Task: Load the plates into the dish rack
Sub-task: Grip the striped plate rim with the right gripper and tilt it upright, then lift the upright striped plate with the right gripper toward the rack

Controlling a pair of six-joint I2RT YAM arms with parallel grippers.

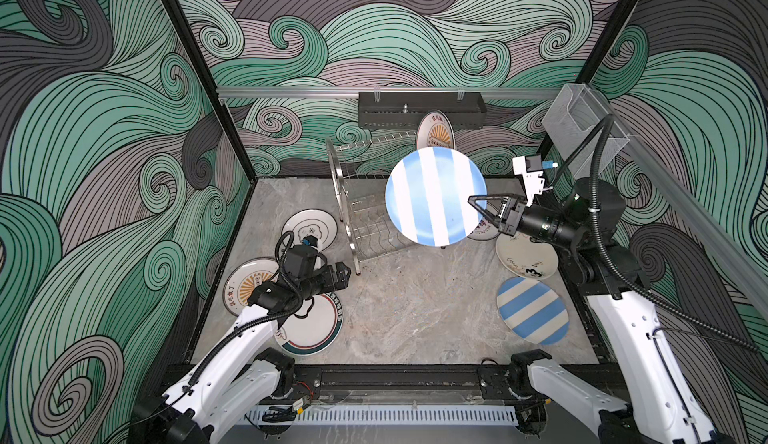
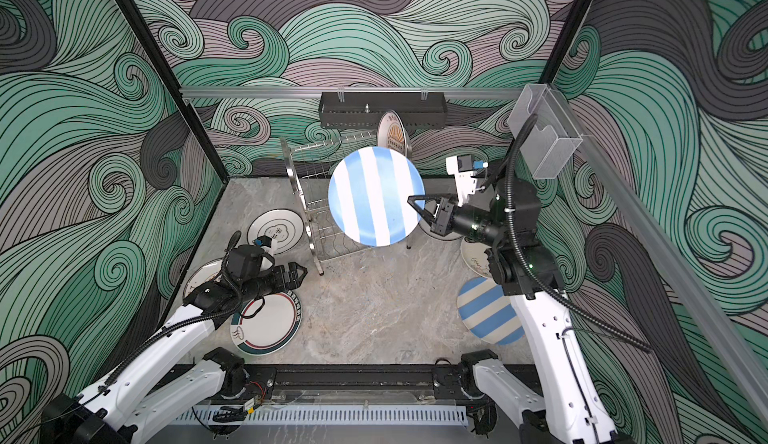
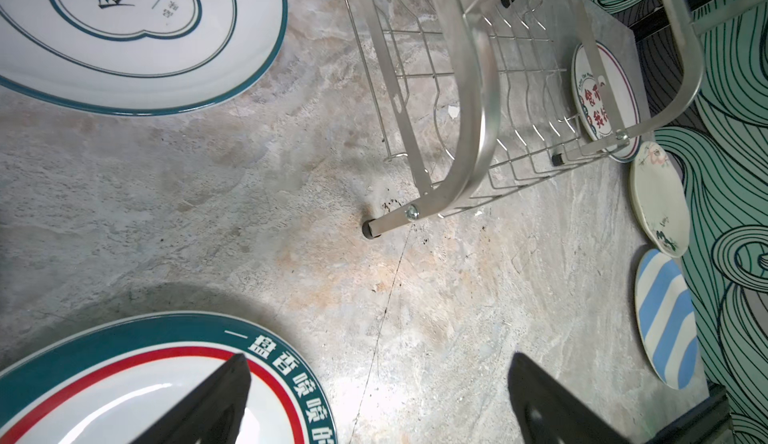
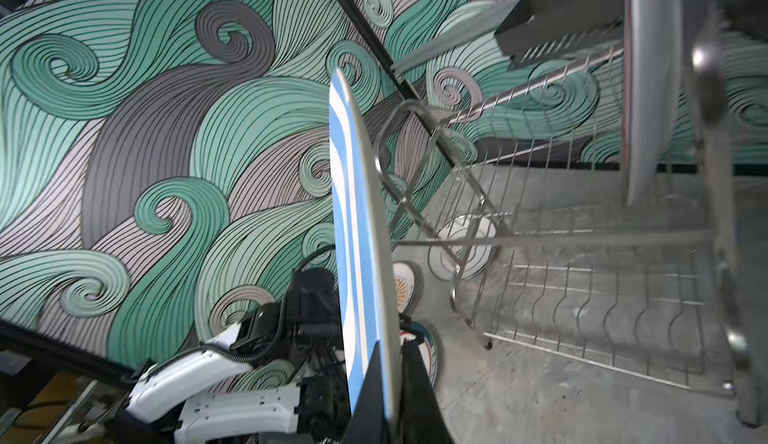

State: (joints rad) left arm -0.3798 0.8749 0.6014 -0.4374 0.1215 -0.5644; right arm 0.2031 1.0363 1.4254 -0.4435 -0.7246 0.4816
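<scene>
my right end effector (image 1: 473, 204) clamps the raised striped plate (image 1: 428, 196) by its rim over the dish rack (image 1: 365, 229); my left end effector (image 3: 378, 367) stands apart.

You should tally eight in all: two blue-white striped plates (image 1: 432, 196) (image 1: 532, 311), two orange sunburst plates (image 1: 435, 134) (image 1: 243, 286), two teal-rimmed plates (image 1: 309, 225) (image 1: 316, 329), one red-and-black character plate (image 3: 598, 92), and one cream plate (image 1: 525, 257) with small drawings. Add one steel dish rack (image 1: 370, 205), one black perforated tray (image 1: 419, 115) and one grey mesh basket.

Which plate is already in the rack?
The white plate with the orange sunburst, standing on edge in the shiny steel wire rack. The others lie flat, except the blue-striped plate in the right gripper.
</scene>
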